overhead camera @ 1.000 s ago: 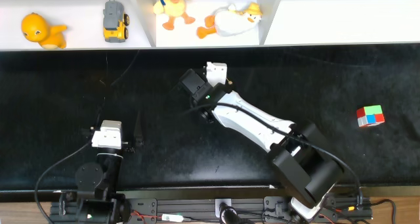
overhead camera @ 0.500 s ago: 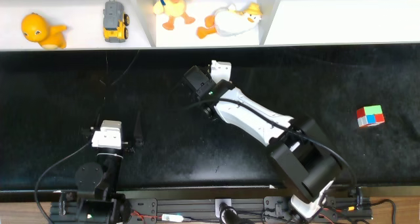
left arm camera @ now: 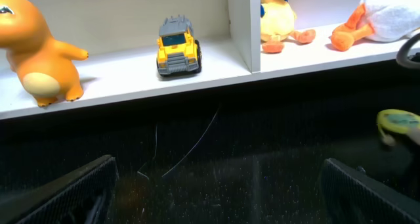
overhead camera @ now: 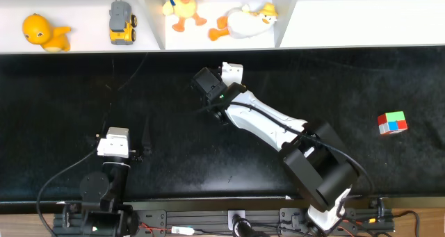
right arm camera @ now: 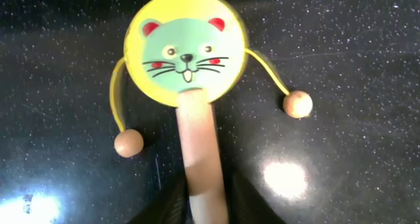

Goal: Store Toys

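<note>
Wooden handle [right arm camera: 200,152] of the rattle drum [right arm camera: 186,50] is held in the right gripper [right arm camera: 197,207], closed narrow on it near its free end. The toy's long axis is set straight out from the gripper: handle betw. the fingers, round cat-face head at the far end, face up, w/ two bead strings splayed to either side over the black table [right arm camera: 354,66]. Whether the head rests on the table or is just off it cannot be told.

In the top view the right gripper [overhead camera: 211,92] is seen mid-table, pointed mostly down at the table. The compartment w/ the plush duck [overhead camera: 183,6] and plush goose [overhead camera: 243,21] lies nearest ahead.

At near-left, well apart, the left gripper [left arm camera: 216,194] is spread wide, holding nothing, and is faced toward the compartment w/ the yellow truck [left arm camera: 178,45]. The right arm is thus much the nearer.

One coloured cube [overhead camera: 393,122] is seen on the table at far right, well apart from both grippers.
</note>
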Controlling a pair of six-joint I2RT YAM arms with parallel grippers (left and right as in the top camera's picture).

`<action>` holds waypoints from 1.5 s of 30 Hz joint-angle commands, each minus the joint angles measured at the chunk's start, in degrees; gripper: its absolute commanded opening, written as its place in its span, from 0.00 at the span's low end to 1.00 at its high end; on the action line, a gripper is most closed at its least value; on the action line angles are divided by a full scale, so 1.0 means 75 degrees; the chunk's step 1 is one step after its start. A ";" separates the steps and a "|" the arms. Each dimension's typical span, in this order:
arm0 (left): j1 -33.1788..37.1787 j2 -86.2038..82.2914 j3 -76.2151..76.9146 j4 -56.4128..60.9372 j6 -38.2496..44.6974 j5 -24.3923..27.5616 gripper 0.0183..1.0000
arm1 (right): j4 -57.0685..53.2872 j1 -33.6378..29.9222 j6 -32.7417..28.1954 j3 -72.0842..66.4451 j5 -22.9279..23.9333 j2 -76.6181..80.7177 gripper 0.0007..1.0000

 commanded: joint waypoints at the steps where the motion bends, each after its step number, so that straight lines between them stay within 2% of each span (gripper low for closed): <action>1: -0.0055 -0.0099 -0.0012 -0.0023 -0.0050 -0.0064 1.00 | 0.0015 -0.0015 0.0006 0.0055 -0.0082 0.0099 0.09; 4: -0.0055 -0.0099 -0.0012 -0.0023 -0.0050 -0.0064 1.00 | -0.0079 -0.0015 0.0003 0.0023 0.0102 -0.0221 0.06; 8: -0.0055 -0.0099 -0.0012 -0.0023 -0.0050 -0.0064 1.00 | -0.0105 -0.0017 0.0003 -0.0446 0.0568 -0.0968 0.09; 12: -0.0055 -0.0099 -0.0012 -0.0023 -0.0050 -0.0064 1.00 | 0.0134 -0.0093 0.0009 -0.1620 0.0522 -0.2052 0.04; 15: -0.0055 -0.0099 -0.0012 -0.0023 -0.0050 -0.0064 1.00 | 0.0393 -0.0239 0.0009 -0.2649 0.0493 -0.3089 0.05; 20: -0.0055 -0.0099 -0.0012 -0.0023 -0.0050 -0.0064 1.00 | 0.0417 -0.0924 -0.0006 -0.4007 0.0405 -0.4870 0.05; 22: -0.0055 -0.0099 -0.0012 -0.0023 -0.0050 -0.0064 1.00 | 0.0393 -0.1460 -0.0458 -0.4264 0.0128 -0.5374 0.06; 28: -0.0055 -0.0099 -0.0012 -0.0023 -0.0050 -0.0064 1.00 | 0.0417 -0.3649 -0.3072 -0.4255 -0.1163 -0.6167 0.09; 32: -0.0055 -0.0099 -0.0012 -0.0023 -0.0050 -0.0064 1.00 | 0.0414 -0.4628 -0.4299 -0.3966 -0.1754 -0.6245 0.09; 40: -0.0055 -0.0099 -0.0012 -0.0023 -0.0050 -0.0064 1.00 | 0.0466 -0.5141 -0.6196 -0.2282 -0.1856 -0.4861 0.10; 45: -0.0055 -0.0099 -0.0012 -0.0023 -0.0050 -0.0064 1.00 | 0.0420 -0.5167 -0.6758 -0.0976 -0.1853 -0.3407 0.11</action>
